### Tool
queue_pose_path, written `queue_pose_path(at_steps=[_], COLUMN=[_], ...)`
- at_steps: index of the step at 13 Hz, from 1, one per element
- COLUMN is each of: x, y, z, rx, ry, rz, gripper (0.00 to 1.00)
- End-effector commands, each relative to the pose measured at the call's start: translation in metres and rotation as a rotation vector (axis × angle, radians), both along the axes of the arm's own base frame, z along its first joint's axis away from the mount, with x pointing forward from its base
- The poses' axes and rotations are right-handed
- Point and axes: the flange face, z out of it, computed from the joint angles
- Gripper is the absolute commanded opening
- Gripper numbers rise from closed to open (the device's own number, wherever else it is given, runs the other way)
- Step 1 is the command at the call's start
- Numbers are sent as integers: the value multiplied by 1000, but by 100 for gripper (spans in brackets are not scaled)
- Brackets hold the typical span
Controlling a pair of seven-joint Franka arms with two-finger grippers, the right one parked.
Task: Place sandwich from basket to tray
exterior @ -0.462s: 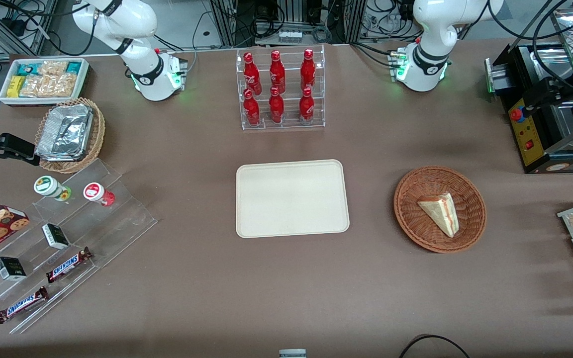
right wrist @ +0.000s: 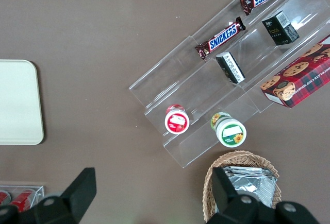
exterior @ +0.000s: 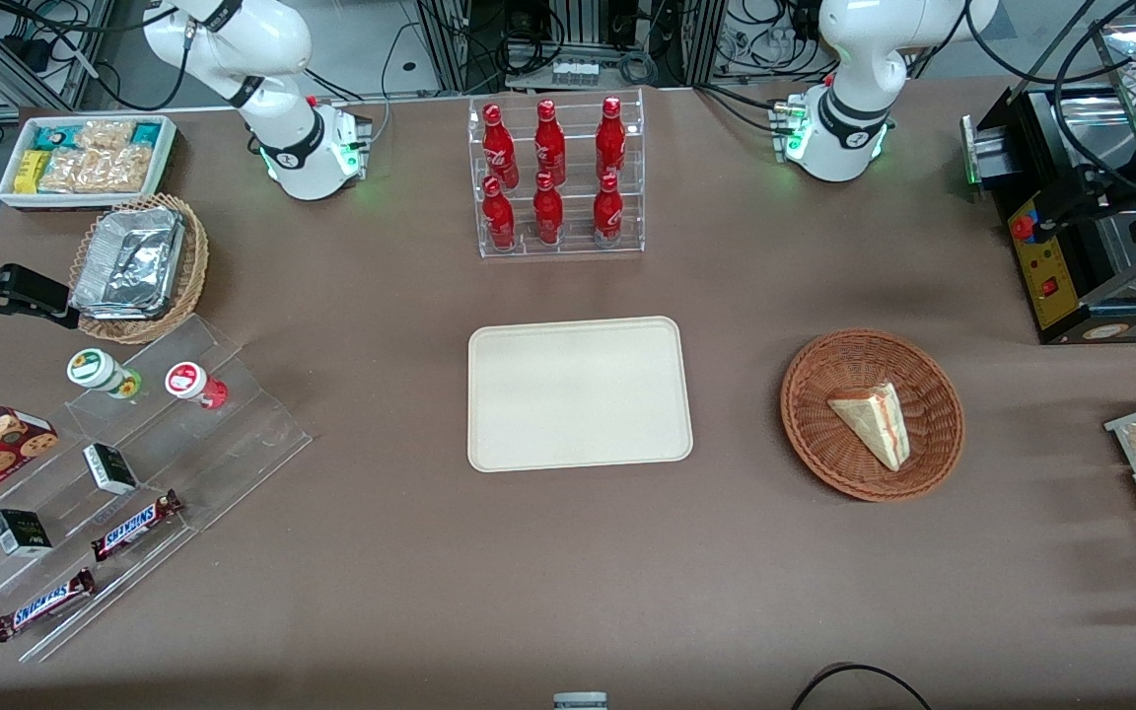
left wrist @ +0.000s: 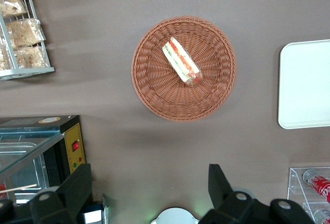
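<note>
Sandwich (left wrist: pixel 182 62) lies on its side in the basket (left wrist: pixel 154 87), filling edge up, untouched. Gripper (left wrist: pixel 149 193) hangs high over the black oven, well off from the basket, fingers spread wide, empty, probably lining up to descend. Tray (exterior: pixel 578 394) sits bare beside the basket.

White arms (exterior: pixel 854 59) (black joint bands), green-lit bases.

sandwich (exterior: pixel 872 423): pale triangular wedge, pink-green filling edge showing, lying in basket | basket (exterior: pixel 815 434): reddish-brown wicker, round | tray (exterior: pixel 579 392): cream rectangle, flat, beside basket, apart
</note>
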Motion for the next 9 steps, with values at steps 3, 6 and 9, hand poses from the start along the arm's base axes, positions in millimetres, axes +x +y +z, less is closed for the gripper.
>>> queue_pose_path(at_steps=[3, 6, 9], x=[43, 66, 55], y=[-13, -19, -27], z=[-42, -99, -160], rx=[-11, -12, -11], ry=[16, 22, -44], rz=[102, 148, 244], gripper=[100, 100, 100])
